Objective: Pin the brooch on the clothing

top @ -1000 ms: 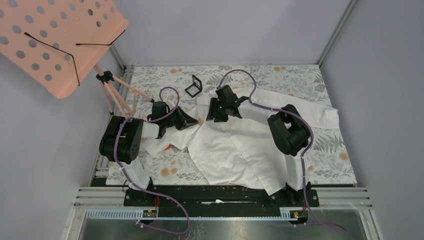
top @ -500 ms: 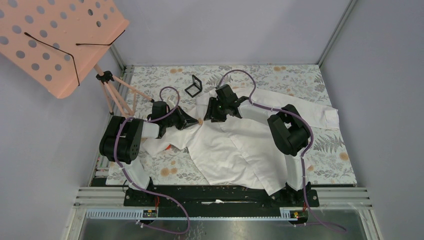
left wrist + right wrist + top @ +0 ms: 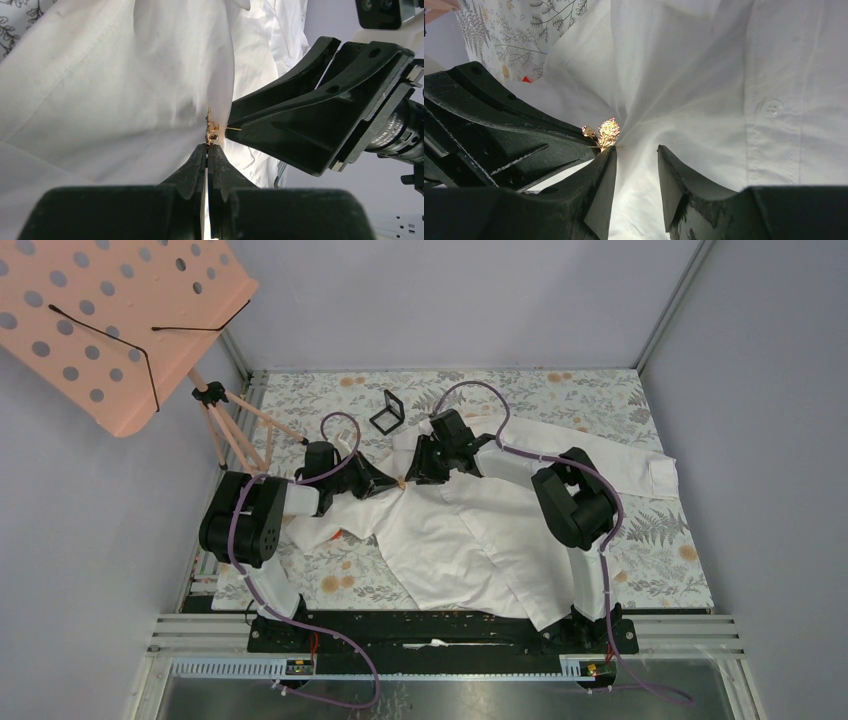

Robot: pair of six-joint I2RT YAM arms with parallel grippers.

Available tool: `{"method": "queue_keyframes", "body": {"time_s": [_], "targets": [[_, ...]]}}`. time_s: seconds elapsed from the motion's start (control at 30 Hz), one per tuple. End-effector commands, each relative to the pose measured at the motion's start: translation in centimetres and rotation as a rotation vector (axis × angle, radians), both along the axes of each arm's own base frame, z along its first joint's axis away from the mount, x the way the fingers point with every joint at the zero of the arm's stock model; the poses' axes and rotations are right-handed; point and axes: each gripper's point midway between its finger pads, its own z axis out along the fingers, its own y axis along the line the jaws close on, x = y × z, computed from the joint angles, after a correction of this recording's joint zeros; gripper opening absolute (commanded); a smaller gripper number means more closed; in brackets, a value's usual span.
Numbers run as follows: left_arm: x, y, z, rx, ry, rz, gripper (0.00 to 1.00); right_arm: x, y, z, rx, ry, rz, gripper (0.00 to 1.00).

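Observation:
The white shirt [image 3: 470, 530] lies spread on the flowered tablecloth. A fold of it is pulled up between my two grippers. The brooch [image 3: 212, 128] is tiny and glints gold here; it sits against the fabric fold just above my left gripper [image 3: 207, 145], which is shut on its lower edge. A thin pin sticks out of it to the right. In the right wrist view the brooch [image 3: 607, 132] is at the tip of the left finger of my right gripper [image 3: 636, 148], which is open over the fabric. In the top view both grippers, left [image 3: 392, 483] and right [image 3: 409, 472], meet at the shirt's left front.
A small black square case [image 3: 387, 412] stands behind the grippers. A pink perforated stand [image 3: 110, 320] on a tripod [image 3: 235, 430] overhangs the far left. A small red block [image 3: 338, 534] lies by the shirt's left sleeve. Grey walls enclose the table.
My right gripper has moved a little to the left, closing in on the left gripper and the brooch. The left arm has stayed still.

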Motion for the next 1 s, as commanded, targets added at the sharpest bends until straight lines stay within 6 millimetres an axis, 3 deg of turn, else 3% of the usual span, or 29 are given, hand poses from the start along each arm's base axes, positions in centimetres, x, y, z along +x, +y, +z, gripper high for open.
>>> {"method": "queue_keyframes", "body": {"time_s": [0.0,0.27,0.97], "targets": [[1.3,-0.9,2.1,-0.032,-0.109,-0.052,0.0,0.4,1.7,1.0,0.064,-0.021,0.032,0.42],[1.3,-1.0,1.8,-0.022,-0.107,-0.072,0.0,0.5,2.8,1.5,0.118,-0.052,0.078,0.35],[1.6,-1.5,1.3,0.017,-0.141,-0.169,0.0,-0.2,3.6,0.4,0.124,-0.088,0.184,0.16]]}}
